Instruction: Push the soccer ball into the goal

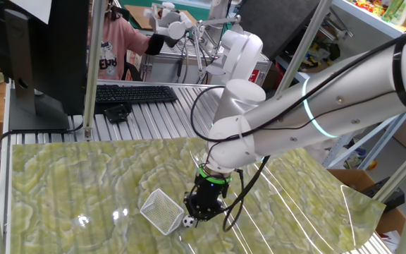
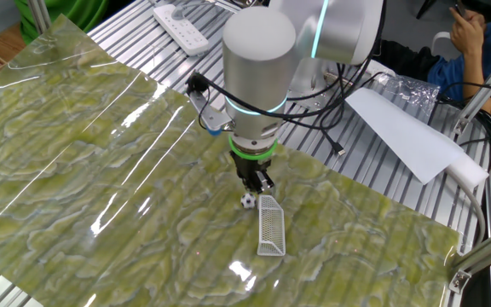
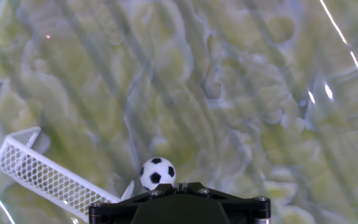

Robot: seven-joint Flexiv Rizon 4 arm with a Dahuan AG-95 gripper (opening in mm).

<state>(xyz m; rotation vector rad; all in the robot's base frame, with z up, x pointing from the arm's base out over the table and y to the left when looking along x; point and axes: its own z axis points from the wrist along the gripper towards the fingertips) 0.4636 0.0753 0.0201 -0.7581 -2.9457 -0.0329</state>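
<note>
Bright, even light — streaky glare (tabletop), sharp

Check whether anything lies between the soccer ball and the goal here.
Nothing does. In the hand view only bare green tabletop separates the soccer ball from the goal; the hand sits right behind the ball.

no readable text, labels or numbers

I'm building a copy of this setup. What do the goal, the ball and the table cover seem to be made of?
The goal: white mesh on a thin frame, looks like coated wire or plastic; which one is unclear. The soccer ball: smooth, slightly glossy, probably plastic or rubber. The table cover: a green marbled print under a glossy, likely plastic surface, given the bright glare streaks.
</note>
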